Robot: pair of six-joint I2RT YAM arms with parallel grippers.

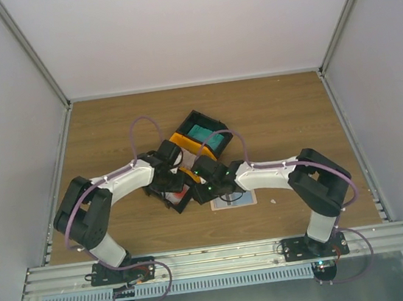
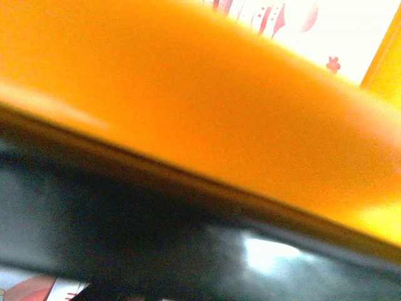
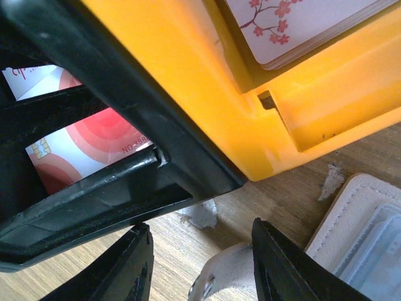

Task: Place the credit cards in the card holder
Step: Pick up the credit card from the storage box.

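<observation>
Where the credit cards [image 3: 81,147] sit: in the joined trays at mid-table. One, white with red rings and a chip, lies flat in the black tray [image 3: 125,81]. A blossom card [image 3: 301,25] lies in the orange tray [image 3: 207,106], and a teal card [image 1: 200,132] in the far black compartment.
Card holder [image 3: 351,232]: open on the table [image 3: 163,251], just beside the orange tray's near corner.
Right claw [image 3: 202,251]: fingers spread and empty, low over the table between the black tray and the holder.
Left claw [image 1: 173,180]: down at the trays; I cannot tell whether it is spread or pinching. Its own camera shows only a blurred orange wall, and the white-and-red patch beyond is probably a card.
Handling: the cards look light, thin, stiff and glossy, so they should slip easily. Lying flat against a tray floor, they offer no face to pinch. Judged best is to tip one against a wall and grip a short edge.
Holder's handling: soft and light, it may slide when a card pushes into a pocket, so it needs bracing.
Materials: hard moulded plastic trays with square walls; stitched beige leatherette with pale blue-grey pockets; wood-grain table with white scraps [image 3: 200,214].
</observation>
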